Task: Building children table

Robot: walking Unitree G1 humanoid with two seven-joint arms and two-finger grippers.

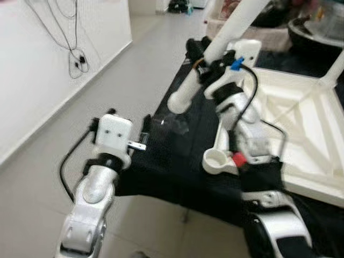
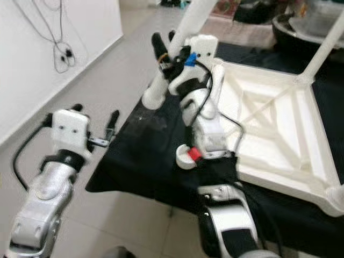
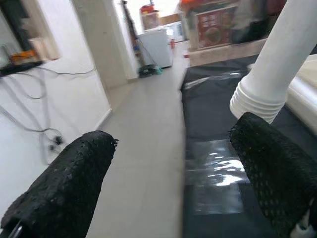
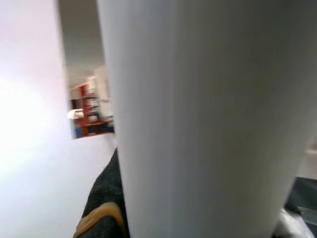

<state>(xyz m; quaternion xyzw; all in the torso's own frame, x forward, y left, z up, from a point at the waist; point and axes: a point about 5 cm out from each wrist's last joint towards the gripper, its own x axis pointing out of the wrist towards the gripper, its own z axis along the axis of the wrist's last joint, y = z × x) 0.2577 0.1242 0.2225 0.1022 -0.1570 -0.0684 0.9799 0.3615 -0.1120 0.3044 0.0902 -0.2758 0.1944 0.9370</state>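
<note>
We hold white table leg [image 1: 215, 59] clenched in right gripper [image 2: 164, 45], slanted over black cloth [image 1: 177, 161] beside upturned tabletop [image 2: 279, 123]. Left gripper [image 1: 145, 134] spread, empty. Next: probably seat leg in corner socket [image 1: 216, 160].

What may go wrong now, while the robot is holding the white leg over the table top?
The right gripper holds the white leg tilted, its end over the black cloth, so it may slip or swing. The empty corner socket lies behind the right arm, so aiming is hard. The left gripper is open and gives no support.
</note>
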